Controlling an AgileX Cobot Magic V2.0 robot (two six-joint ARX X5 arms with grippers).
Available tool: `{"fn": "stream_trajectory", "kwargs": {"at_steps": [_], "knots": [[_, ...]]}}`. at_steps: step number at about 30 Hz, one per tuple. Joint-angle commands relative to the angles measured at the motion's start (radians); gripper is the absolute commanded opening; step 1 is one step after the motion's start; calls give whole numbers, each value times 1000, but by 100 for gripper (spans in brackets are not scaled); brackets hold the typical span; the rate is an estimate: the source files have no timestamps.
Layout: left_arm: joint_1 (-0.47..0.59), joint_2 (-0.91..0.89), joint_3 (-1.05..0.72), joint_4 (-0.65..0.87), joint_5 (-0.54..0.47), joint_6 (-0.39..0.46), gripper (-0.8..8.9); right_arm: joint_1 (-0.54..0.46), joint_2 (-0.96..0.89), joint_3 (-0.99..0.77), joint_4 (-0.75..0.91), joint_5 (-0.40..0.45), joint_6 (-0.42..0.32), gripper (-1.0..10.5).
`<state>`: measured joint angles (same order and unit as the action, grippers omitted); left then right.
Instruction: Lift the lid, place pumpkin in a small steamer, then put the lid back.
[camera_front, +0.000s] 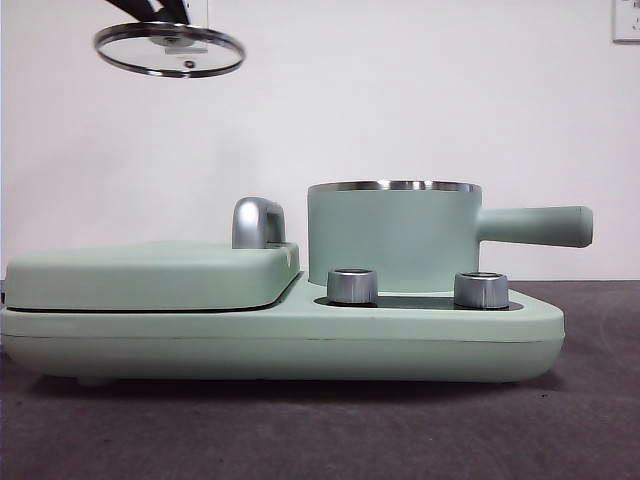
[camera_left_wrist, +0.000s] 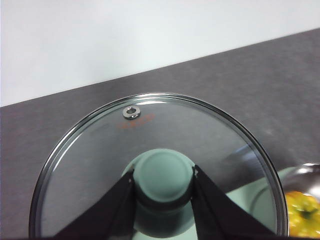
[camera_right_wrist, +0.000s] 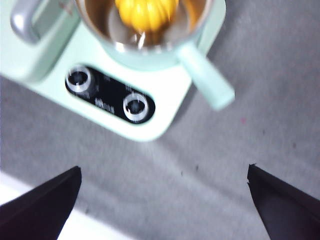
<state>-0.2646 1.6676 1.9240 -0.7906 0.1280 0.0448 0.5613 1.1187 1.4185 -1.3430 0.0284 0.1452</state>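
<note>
Pumpkin (camera_right_wrist: 146, 13): cut off by the right wrist picture's edge; stem not visible; hidden behind the steamer (camera_front: 393, 236) wall in the front view.
Right wrist picture: motion-blurred; panel (camera_right_wrist: 110, 99) markings unreadable.
Lid (camera_left_wrist: 159, 165): near rim cut off in the left wrist view; printed mark illegible.
Lid knob (camera_front: 172, 22): mostly hidden in the front view.

My front camera sits low, level with the tabletop (camera_front: 600, 430), close to the small steamer (camera_front: 395, 240). My left wrist camera looks down through the lid (camera_left_wrist: 150, 150). My right wrist camera looks down from lower; both wrist cameras see the pumpkin (camera_right_wrist: 146, 14).
</note>
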Motion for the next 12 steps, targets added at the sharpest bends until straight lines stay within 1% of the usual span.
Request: {"fn": "stream_trajectory", "kwargs": {"at_steps": [1, 3, 7, 9, 12], "knots": [[-33, -4, 31, 13, 7, -8, 17, 7, -108, -84, -38, 2, -3, 545], [-59, -4, 31, 3, 8, -8, 17, 7, -204, -159, 50, -8, 6, 545], [-118, -4, 16, -5, 12, -7, 17, 7, -383, -296, 222, -13, 49, 545], [-147, -4, 0, -5, 20, -7, 17, 7, -458, -343, 265, -13, 63, 545], [-189, -4, -40, 15, 24, -6, 17, 7, -546, -384, 275, -2, 80, 545]]}}
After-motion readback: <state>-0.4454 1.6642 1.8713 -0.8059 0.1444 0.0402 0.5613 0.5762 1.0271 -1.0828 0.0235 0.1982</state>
